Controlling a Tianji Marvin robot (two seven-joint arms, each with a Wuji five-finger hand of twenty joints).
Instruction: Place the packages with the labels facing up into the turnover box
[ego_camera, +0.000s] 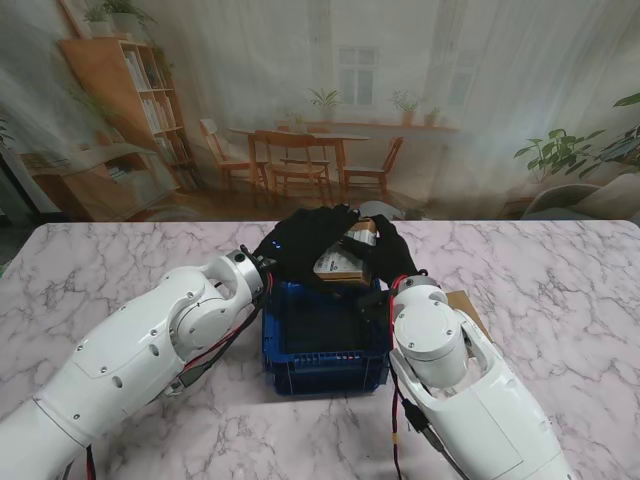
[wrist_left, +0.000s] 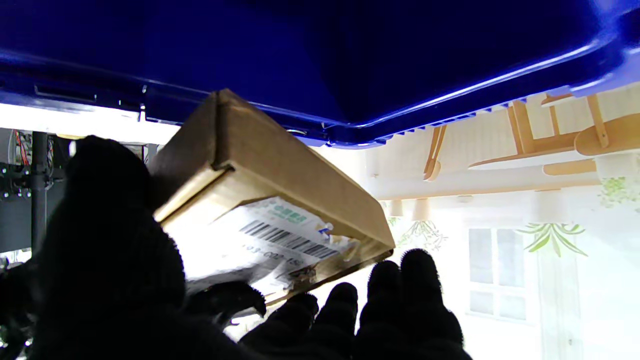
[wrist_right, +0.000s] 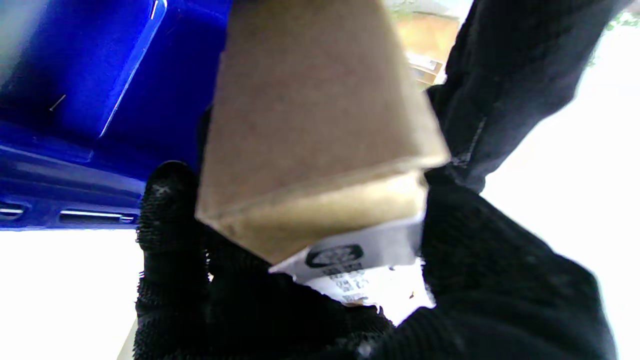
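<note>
A brown cardboard package (ego_camera: 345, 260) with a white barcode label hangs tilted over the far edge of the blue turnover box (ego_camera: 325, 372). Both black-gloved hands are on it: my left hand (ego_camera: 300, 243) from the left and above, my right hand (ego_camera: 390, 255) from the right. The left wrist view shows the package (wrist_left: 280, 200) with its label toward the camera, fingers (wrist_left: 400, 300) under its edge and the box (wrist_left: 350, 60) beyond. In the right wrist view the package (wrist_right: 315, 130) sits clamped between thumb (wrist_right: 165, 225) and fingers, over the box (wrist_right: 75, 100).
A second flat cardboard package (ego_camera: 468, 308) lies on the marble table right of the box, partly behind my right arm. The box interior looks dark and bare from the stand view. My forearms flank the box on both sides.
</note>
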